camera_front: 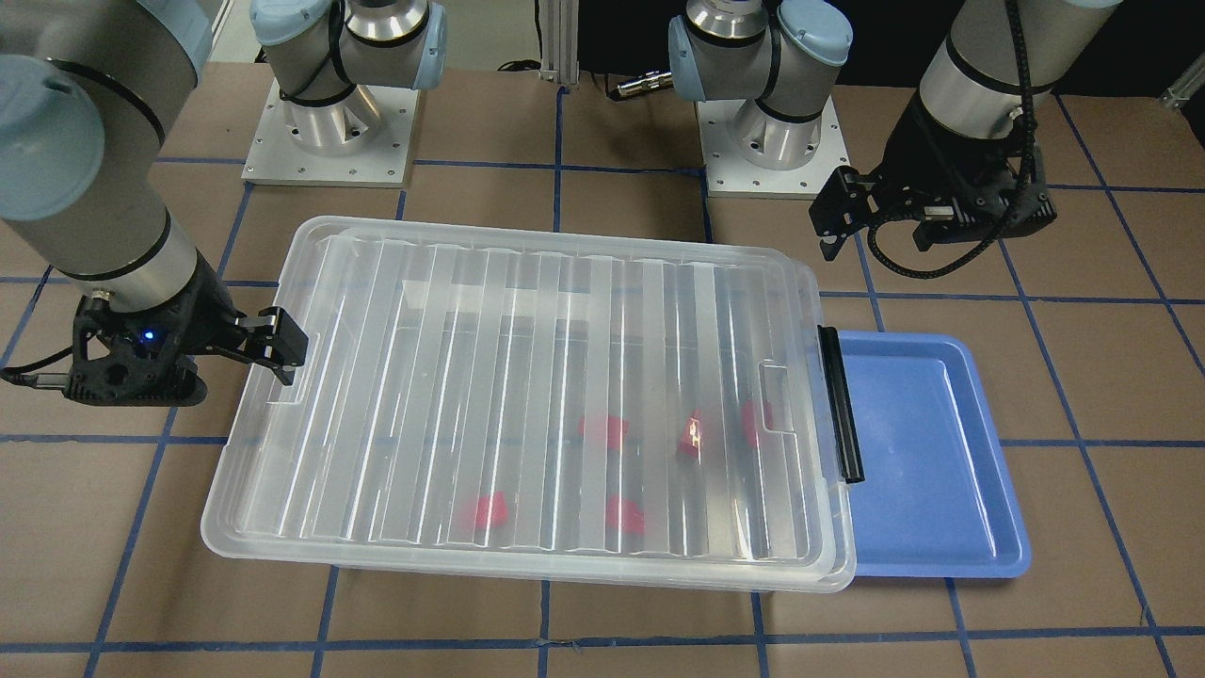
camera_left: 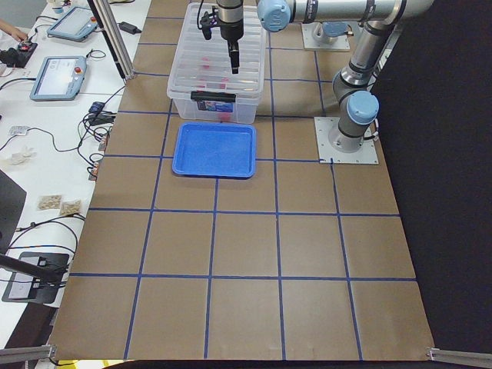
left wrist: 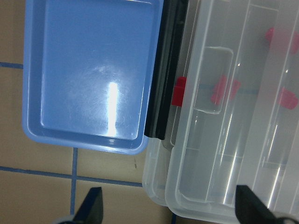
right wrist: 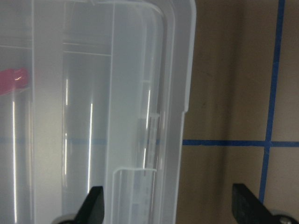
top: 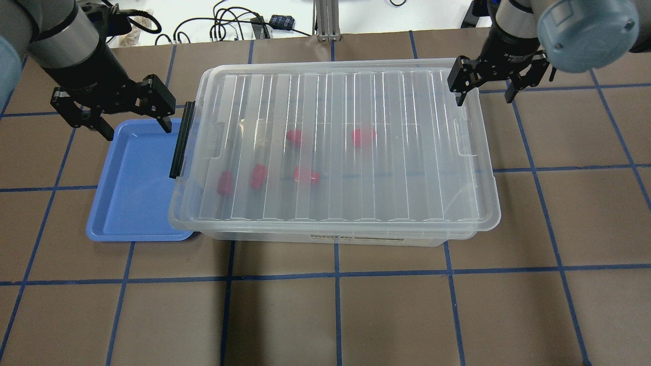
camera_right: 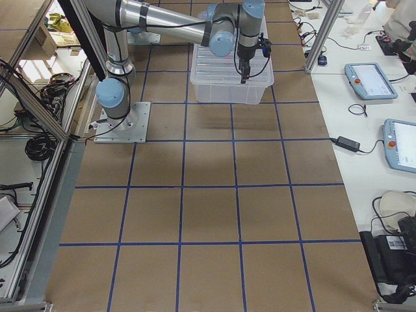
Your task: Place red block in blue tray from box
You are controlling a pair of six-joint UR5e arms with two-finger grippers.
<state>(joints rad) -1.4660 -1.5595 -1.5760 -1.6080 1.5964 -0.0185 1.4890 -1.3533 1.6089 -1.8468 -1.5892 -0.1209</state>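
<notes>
Ribbed lid (top: 396,168) (latch (top: 182,140) beside blue tray (top: 133,203)) covers the red blocks (top: 363,136).

We see the near arm (camera_right: 162,23) rise from its base plate (camera_right: 138,125) at the left edge and stretch across to the box (camera_right: 221,88) at the far end of the table (camera_right: 208,195). The right gripper (camera_right: 244,77) points down at the box's near end. Its jaws stand wide open, but we cannot tell whether it touches. The lid (camera_right: 227,55) is on the box. Blue tape lines (camera_right: 184,188) divide the brown tabletop into squares. Along the right runs a white bench (camera_right: 325,104) with two pendants (camera_right: 370,81), cables (camera_right: 364,109) and a power brick (camera_right: 344,142).
</notes>
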